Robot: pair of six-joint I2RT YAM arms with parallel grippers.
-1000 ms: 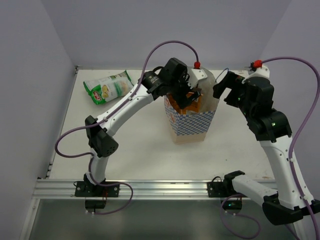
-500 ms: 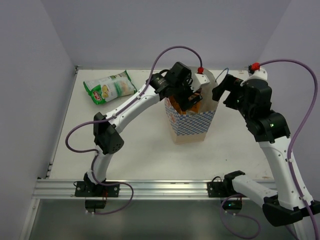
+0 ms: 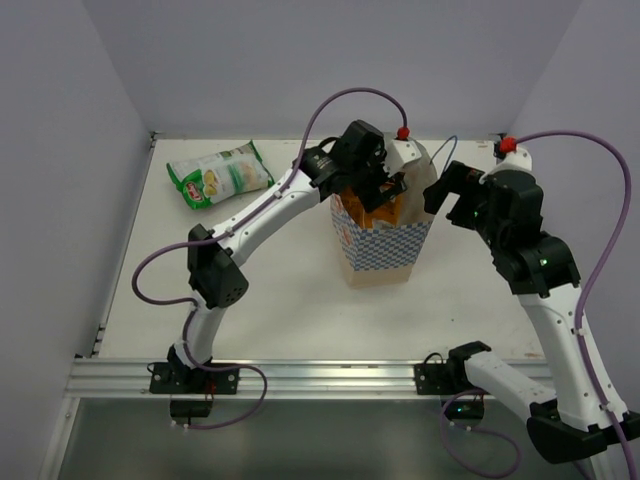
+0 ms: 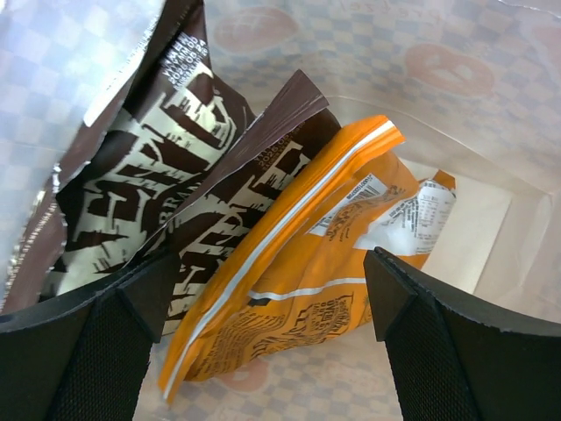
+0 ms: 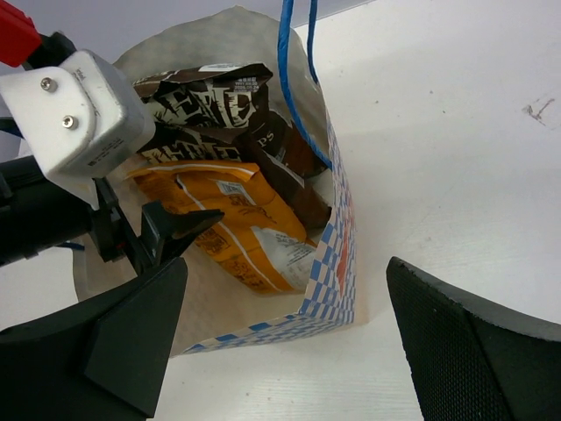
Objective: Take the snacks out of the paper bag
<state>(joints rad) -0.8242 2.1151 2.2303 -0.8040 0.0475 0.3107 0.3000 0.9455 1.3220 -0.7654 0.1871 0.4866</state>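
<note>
Left gripper point(image 4: 270, 263), jaws spread, hovers over the orange packet point(image 4: 324, 237) in the paper bag point(image 3: 385, 250); right gripper point(image 5: 287, 272) released. We judge the packet light, crinkly, slippery: pinch its top edge.

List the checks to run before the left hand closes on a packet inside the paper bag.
1. Left hand open: ok, fingers spread inside the paper bag.
2. Packet between its fingers: ok, the orange packet lies in the gap.
3. Only one packet caught: cannot tell, the dark brown packets press against one finger.
4. Bag upright: ok.
5. Right hand holding the bag steady: not ok, it is open beside the bag, gripping nothing.
6. Room to set it down: ok, bare table shows beside the green chip bag.
</note>
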